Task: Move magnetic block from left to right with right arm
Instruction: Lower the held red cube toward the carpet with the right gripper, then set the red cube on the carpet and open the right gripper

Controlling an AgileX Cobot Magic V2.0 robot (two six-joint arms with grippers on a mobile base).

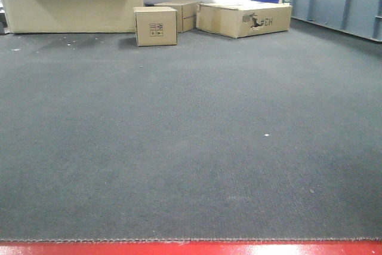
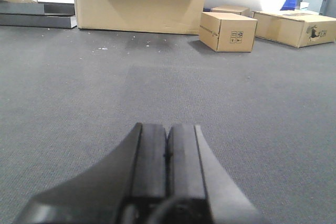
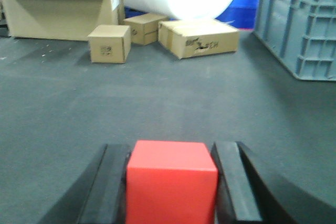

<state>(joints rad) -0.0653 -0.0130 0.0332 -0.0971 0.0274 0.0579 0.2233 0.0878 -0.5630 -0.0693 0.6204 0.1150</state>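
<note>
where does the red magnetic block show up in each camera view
Exterior front-facing: not in it.
Left wrist-mounted: not in it; only the shut left gripper at bottom centre.
Right wrist-mounted: magnetic block at bottom centre, clamped between the fingers of the right gripper.
Shared landmark: the small cardboard box with a printed label, top centre-left in the front view, upper right in the left wrist view, upper left in the right wrist view.

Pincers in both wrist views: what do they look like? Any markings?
Left pincer: two matte black fingers with flat inner pads and curved outer backs that flare toward the base. Right pincer: same black, flat-padded build. No markings or cables clearly visible on either.
</note>
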